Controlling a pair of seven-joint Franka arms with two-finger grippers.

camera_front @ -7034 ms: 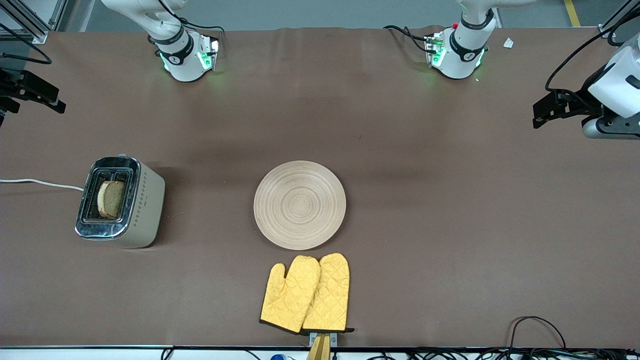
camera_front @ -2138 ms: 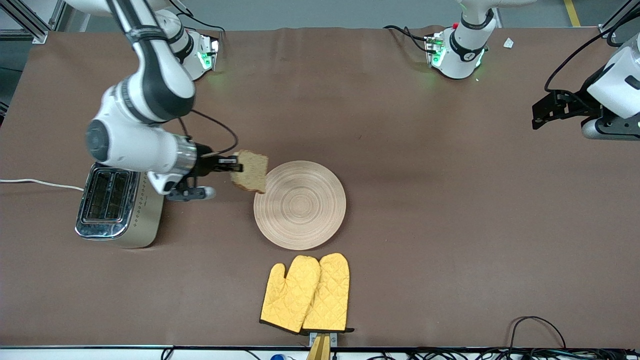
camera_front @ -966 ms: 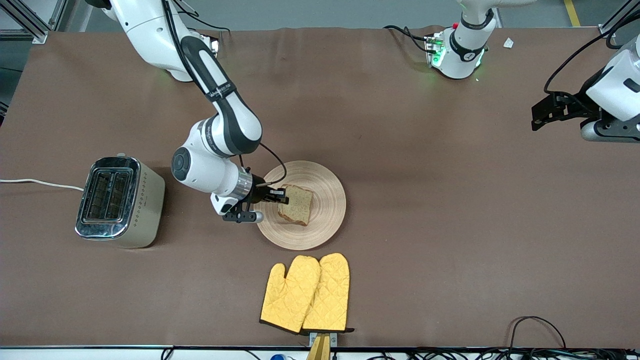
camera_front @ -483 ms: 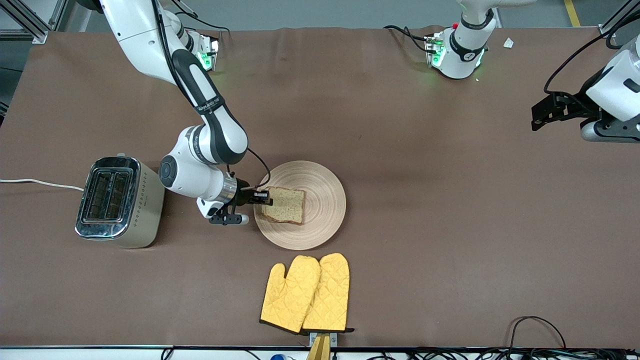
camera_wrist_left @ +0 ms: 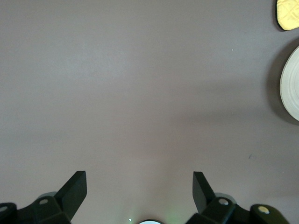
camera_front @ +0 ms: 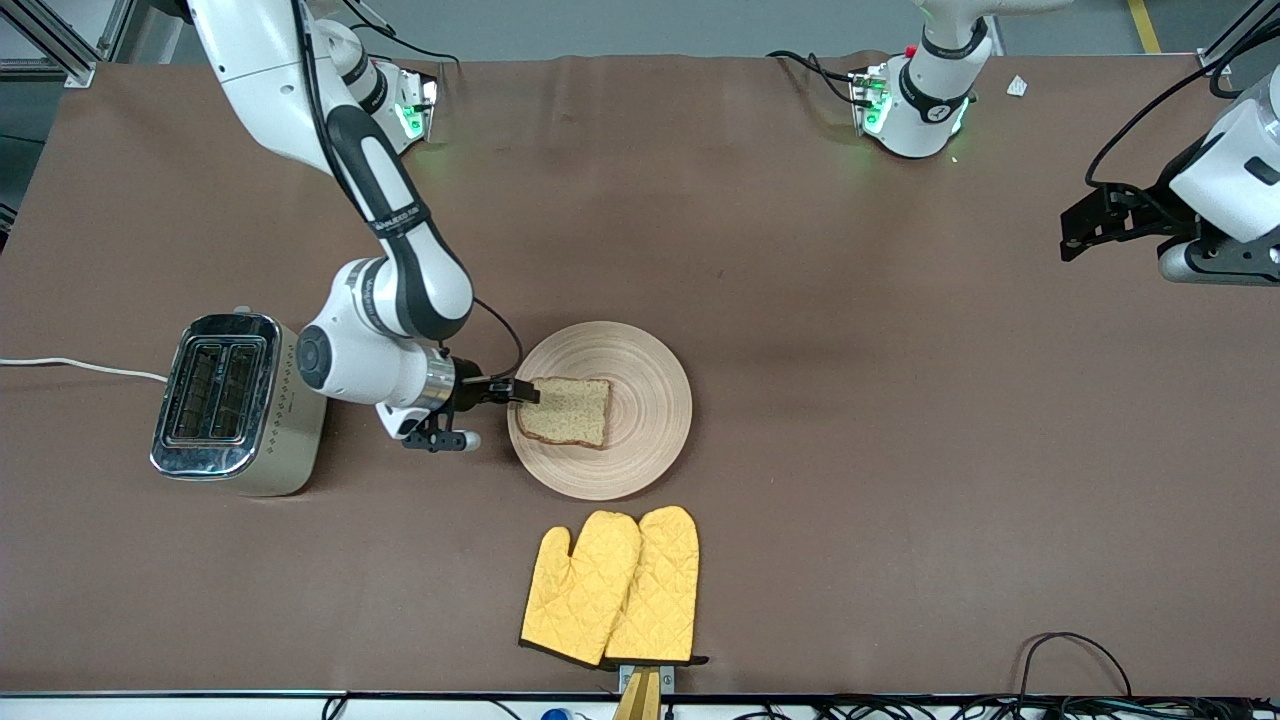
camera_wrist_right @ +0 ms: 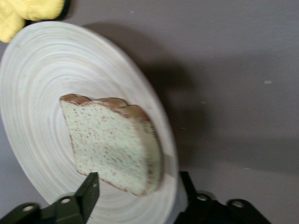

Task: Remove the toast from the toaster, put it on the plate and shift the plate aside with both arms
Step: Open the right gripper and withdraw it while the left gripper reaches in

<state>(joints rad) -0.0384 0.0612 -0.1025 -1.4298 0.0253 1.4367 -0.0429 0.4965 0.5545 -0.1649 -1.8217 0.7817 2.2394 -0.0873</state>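
Note:
The toast (camera_front: 567, 411) lies flat on the round wooden plate (camera_front: 650, 400), on the part toward the toaster. My right gripper (camera_front: 524, 391) is open, low at the plate's rim, its fingertips at the toast's edge. In the right wrist view the toast (camera_wrist_right: 110, 140) rests on the plate (camera_wrist_right: 37, 70), with its edge between the spread fingers of my right gripper (camera_wrist_right: 138, 186). My left gripper (camera_front: 1078, 222) waits open and empty over bare table at the left arm's end. It shows open in the left wrist view (camera_wrist_left: 139, 183), where the plate's rim (camera_wrist_left: 292, 84) is at the frame's edge.
A steel toaster (camera_front: 240, 400) with empty slots stands toward the right arm's end, its white cord (camera_front: 80, 367) running off the table. Two yellow quilted mitts (camera_front: 612, 585) lie nearer to the front camera than the plate. Cables lie along the table's front edge.
My right arm carried the toast from the toaster to the plate, laid it flat and let go. In the last half second the gripper drew back toward the toaster. The left arm stayed put.

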